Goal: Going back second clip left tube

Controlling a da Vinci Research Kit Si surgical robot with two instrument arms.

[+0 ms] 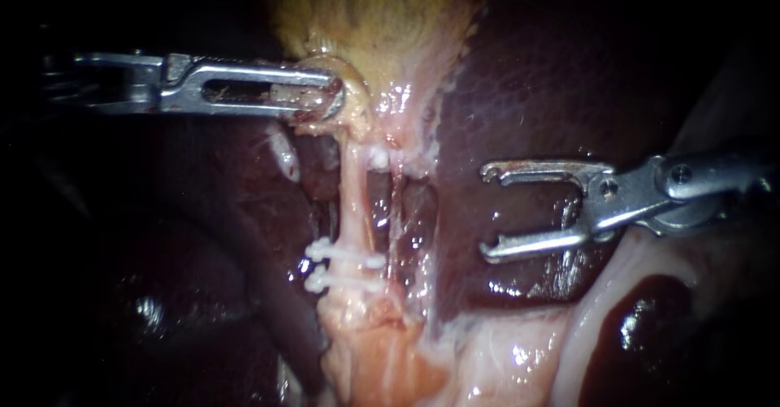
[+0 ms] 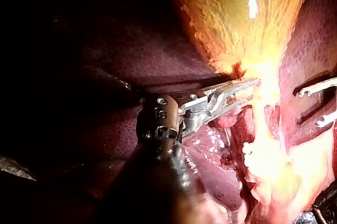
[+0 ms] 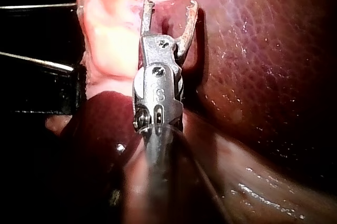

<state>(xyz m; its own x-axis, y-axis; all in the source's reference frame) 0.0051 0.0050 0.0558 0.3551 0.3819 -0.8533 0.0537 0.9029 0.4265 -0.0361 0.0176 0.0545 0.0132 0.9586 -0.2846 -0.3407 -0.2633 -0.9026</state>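
Right instrument (image 1: 485,212): its pincer is spread wide and holds nothing. It sits well apart from the tube, over the liver (image 1: 528,90).
Clips: two white clips (image 1: 345,254) sit across the left tube (image 1: 353,196), one just beside the other, low down on it.
Left tube: thin, pale and pulled straight. It runs from the clips to the gallbladder.
Left instrument (image 1: 331,92): its pincer is pinching the narrow end of the gallbladder (image 1: 366,25).
Done: I think the second clip is on.
Left to do: move the right instrument away.
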